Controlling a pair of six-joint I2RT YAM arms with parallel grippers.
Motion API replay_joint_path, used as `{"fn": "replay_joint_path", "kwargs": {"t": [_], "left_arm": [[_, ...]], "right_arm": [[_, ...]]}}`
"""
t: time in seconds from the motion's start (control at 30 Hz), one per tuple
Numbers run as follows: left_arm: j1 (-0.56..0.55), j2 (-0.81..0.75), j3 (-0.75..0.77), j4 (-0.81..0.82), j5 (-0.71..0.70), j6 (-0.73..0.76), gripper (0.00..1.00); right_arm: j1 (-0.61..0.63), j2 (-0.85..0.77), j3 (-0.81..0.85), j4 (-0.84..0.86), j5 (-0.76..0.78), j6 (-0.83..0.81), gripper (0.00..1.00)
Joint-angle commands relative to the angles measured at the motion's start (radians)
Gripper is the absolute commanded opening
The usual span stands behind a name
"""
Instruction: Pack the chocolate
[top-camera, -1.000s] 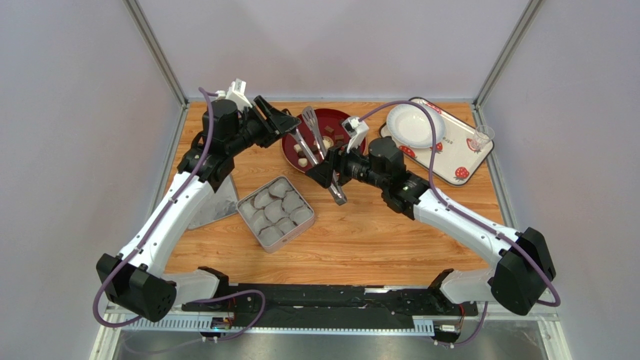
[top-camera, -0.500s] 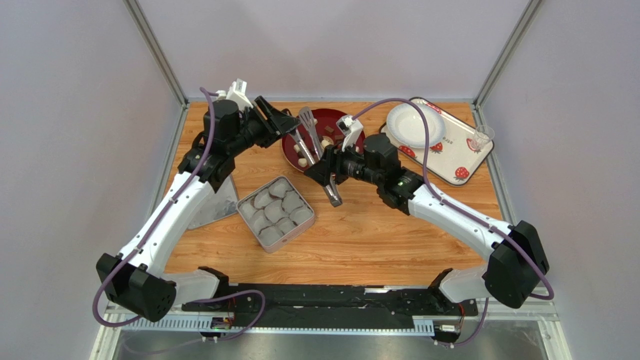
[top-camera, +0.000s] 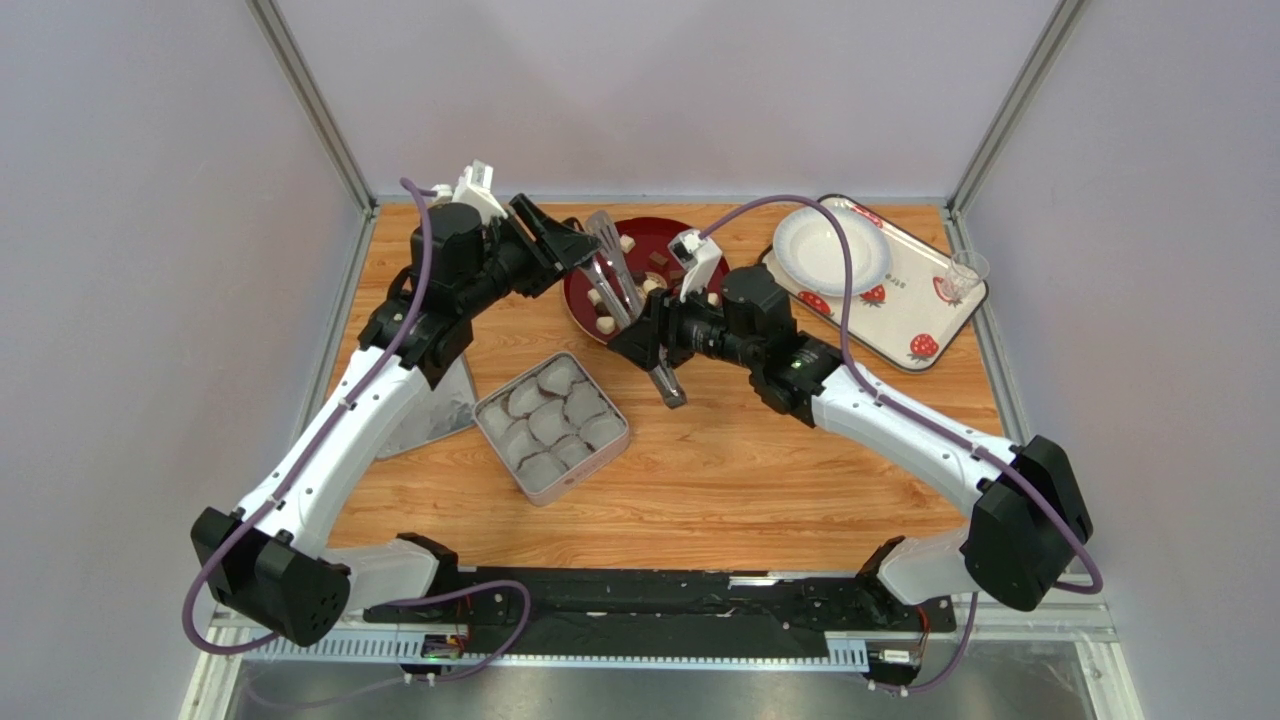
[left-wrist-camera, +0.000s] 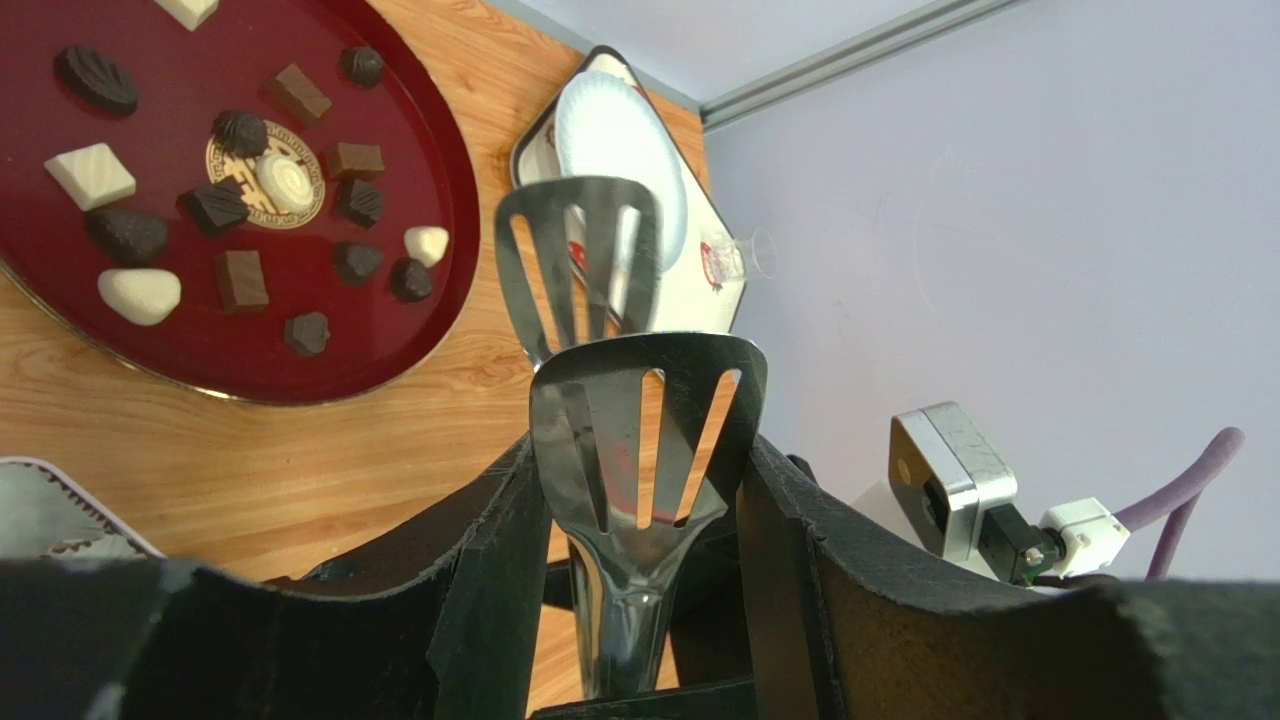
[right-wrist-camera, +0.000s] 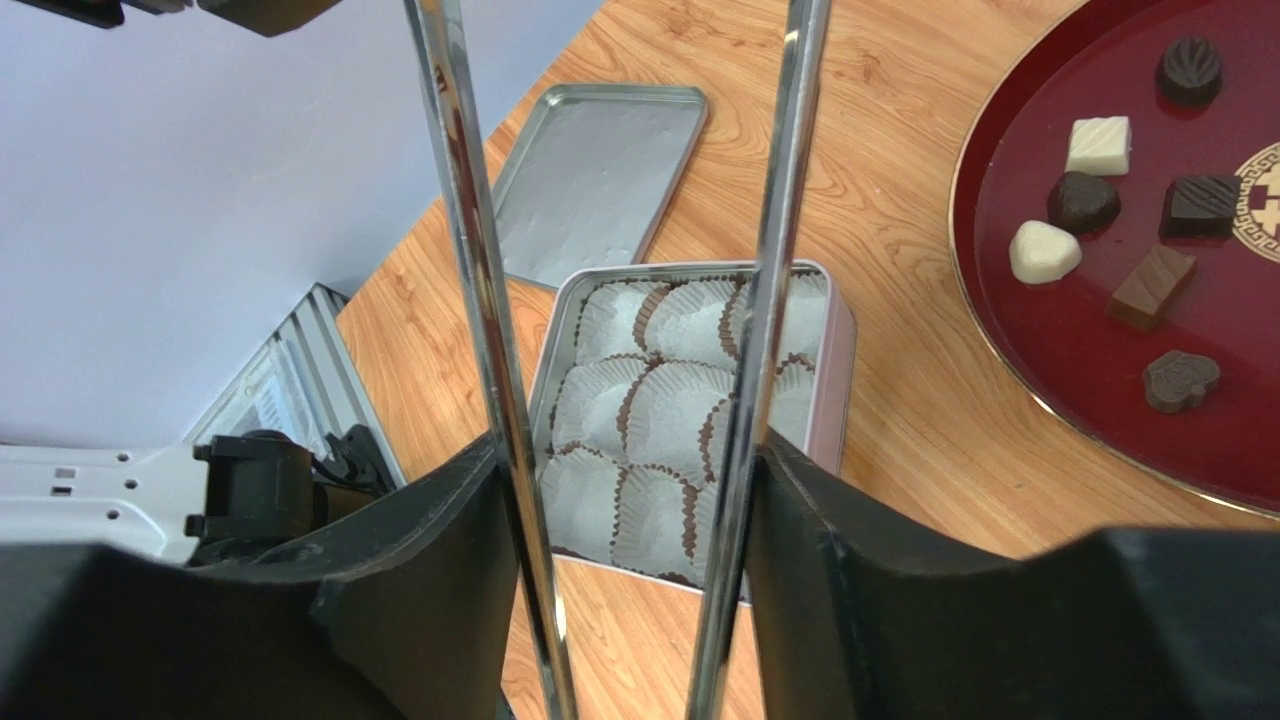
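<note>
Overhead: chocolate sits on the red plate, upper centre, largely hidden under the tongs. Left wrist: left gripper jaws spread, slotted blades in the gap. Right wrist: right gripper clamps both tong legs; tin partly screened.

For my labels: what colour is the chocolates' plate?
The plate is dark red with a gold emblem; left wrist view shows it best.

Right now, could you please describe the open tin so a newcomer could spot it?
On the wooden table, look in front of the red plate. The square tin sits there; unlike the flat lid at its left, it holds empty paper cups.
</note>
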Motion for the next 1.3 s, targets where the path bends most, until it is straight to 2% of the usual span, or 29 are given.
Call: {"fn": "replay_joint_path", "kwargs": {"t": [0.0,0.03,0.13,0.23,0.4,0.57,0.77,0.97,1.1,1.27], "left_arm": [[-0.006,-0.037,-0.004,0.057,0.005,-0.025,0.33],[-0.006,-0.04,-0.005,0.053,0.0,-0.023,0.33],[-0.006,-0.054,-0.012,0.031,-0.03,-0.005,0.35],[-0.006,-0.073,-0.015,-0.021,-0.068,0.037,0.44],[-0.006,-0.121,-0.041,-0.079,-0.092,0.095,0.68],[-0.006,-0.156,-0.076,-0.142,-0.128,0.126,0.8],[-0.006,-0.159,-0.125,-0.128,-0.104,0.15,0.82],[0.006,-0.156,-0.091,-0.21,-0.15,0.308,0.82],[0.014,-0.222,-0.084,-0.256,-0.304,0.443,0.82],[0.014,-0.343,-0.123,-0.244,-0.495,0.632,0.86]], "right_arm": [[0.008,-0.001,0.041,0.015,-0.007,-0.006,0.5],[0.008,-0.002,0.037,0.014,-0.007,-0.006,0.44],[0.006,-0.019,0.031,-0.001,-0.005,-0.015,0.36],[0.008,-0.036,0.031,-0.043,0.009,-0.041,0.35],[0.008,-0.039,0.069,-0.175,0.022,-0.084,0.35],[0.011,-0.019,0.124,-0.338,0.045,-0.127,0.35],[0.019,0.001,0.176,-0.474,0.087,-0.156,0.35],[0.019,0.042,0.264,-0.647,0.222,-0.221,0.35],[0.014,0.099,0.334,-0.767,0.39,-0.277,0.36],[-0.013,0.229,0.432,-0.912,0.492,-0.342,0.36]]}}
